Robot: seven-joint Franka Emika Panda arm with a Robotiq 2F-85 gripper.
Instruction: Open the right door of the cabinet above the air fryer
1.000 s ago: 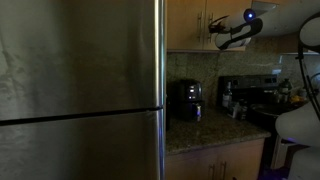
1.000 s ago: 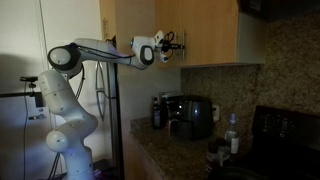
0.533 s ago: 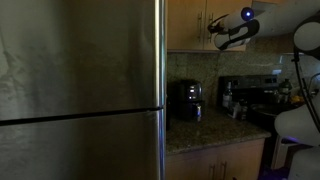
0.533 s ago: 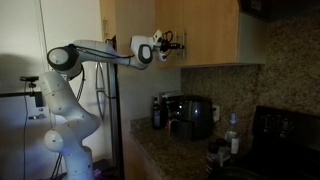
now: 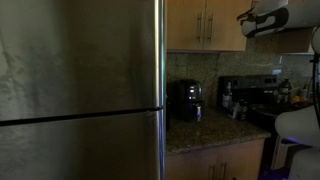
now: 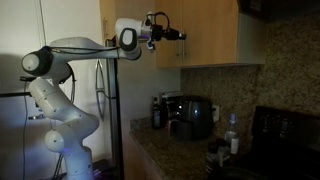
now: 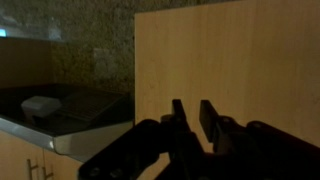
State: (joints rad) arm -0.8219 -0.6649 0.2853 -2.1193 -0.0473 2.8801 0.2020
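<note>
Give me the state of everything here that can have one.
right door: shut.
left door: shut.
gripper: nearly shut, holding nothing.
fridge: doors shut.
air fryer: drawer looks pushed in; too dark to tell if it is on.

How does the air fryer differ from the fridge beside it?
The fridge is tall and steel-grey; the air fryer is small, squat and black. The fridge runs past the top and bottom of an exterior view; the air fryer sits on the counter. Both stand side by side.
</note>
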